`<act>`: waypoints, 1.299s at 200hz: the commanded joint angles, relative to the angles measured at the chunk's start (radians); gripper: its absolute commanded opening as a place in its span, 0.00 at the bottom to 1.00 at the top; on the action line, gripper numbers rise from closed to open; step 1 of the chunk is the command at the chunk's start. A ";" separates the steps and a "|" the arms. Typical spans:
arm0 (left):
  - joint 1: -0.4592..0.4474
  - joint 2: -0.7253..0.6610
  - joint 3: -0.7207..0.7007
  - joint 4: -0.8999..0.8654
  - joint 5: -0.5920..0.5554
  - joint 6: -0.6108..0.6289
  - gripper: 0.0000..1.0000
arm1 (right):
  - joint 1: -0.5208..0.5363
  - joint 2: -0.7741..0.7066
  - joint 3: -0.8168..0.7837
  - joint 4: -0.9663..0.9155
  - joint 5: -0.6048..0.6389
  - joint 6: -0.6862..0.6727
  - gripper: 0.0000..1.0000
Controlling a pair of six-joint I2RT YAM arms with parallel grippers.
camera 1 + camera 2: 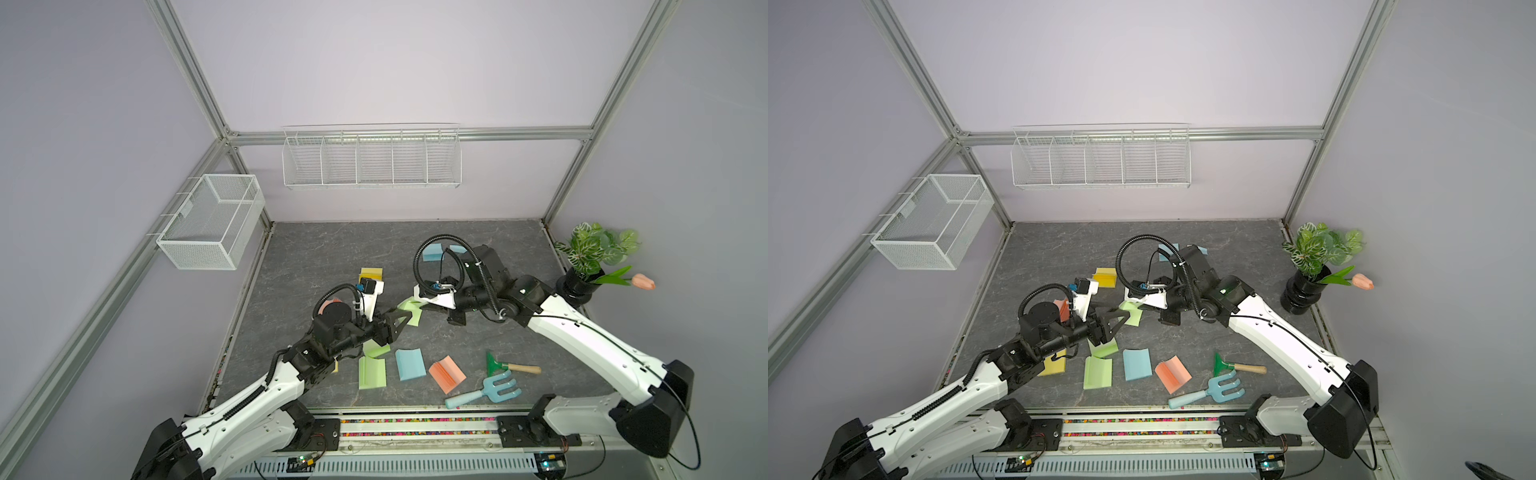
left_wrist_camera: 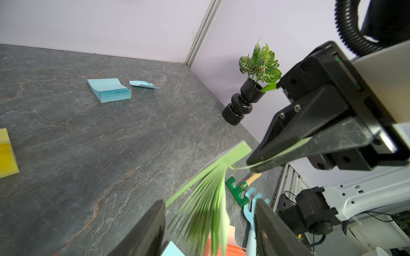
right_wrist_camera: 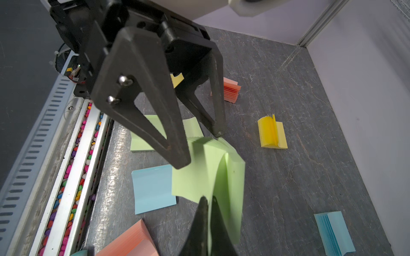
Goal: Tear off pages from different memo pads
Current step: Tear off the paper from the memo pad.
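A light green memo pad [image 1: 411, 312] [image 2: 206, 199] [image 3: 199, 177] hangs above the table's middle, its sheets fanned and blurred. My right gripper [image 3: 208, 200] [image 2: 251, 167] is shut on the pad's top green page [image 2: 279, 154], and the pad dangles from it. My left gripper [image 2: 210, 202] [image 3: 199, 149] [image 1: 405, 321] is open. Its fingers [image 2: 153, 228] stand wide on either side of the fanned pad, with gaps showing. Other memo pads lie around: yellow [image 1: 370, 274], green [image 1: 372, 372], blue [image 1: 410, 365], salmon [image 1: 446, 374] and blue at the back [image 2: 108, 90], with a loose blue page [image 2: 144, 84] beside it.
A blue toy fork [image 1: 486, 390] and a green rake with a wooden handle [image 1: 513, 366] lie at the front right. A black vase with a plant [image 1: 577, 286] stands at the right edge. Wire baskets [image 1: 370, 160] [image 1: 212, 220] hang on the walls.
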 commanded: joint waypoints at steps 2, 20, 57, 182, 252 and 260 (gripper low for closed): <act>-0.007 -0.023 0.032 -0.035 -0.045 0.037 0.66 | 0.009 -0.028 -0.010 0.008 -0.031 -0.007 0.06; -0.009 -0.039 0.027 -0.034 -0.050 0.043 0.66 | 0.010 -0.028 -0.011 0.007 -0.034 -0.007 0.07; -0.014 -0.071 0.015 -0.033 -0.067 0.047 0.67 | 0.014 -0.024 -0.014 0.009 -0.034 -0.009 0.07; -0.020 -0.004 0.029 0.014 0.013 0.021 0.00 | 0.015 -0.050 -0.050 0.086 0.009 0.006 0.06; -0.020 0.082 0.108 -0.179 -0.290 -0.049 0.00 | 0.004 -0.188 -0.275 0.680 0.430 -0.047 0.07; -0.019 0.087 0.112 -0.195 -0.318 -0.063 0.00 | -0.003 -0.180 -0.281 0.694 0.426 -0.086 0.06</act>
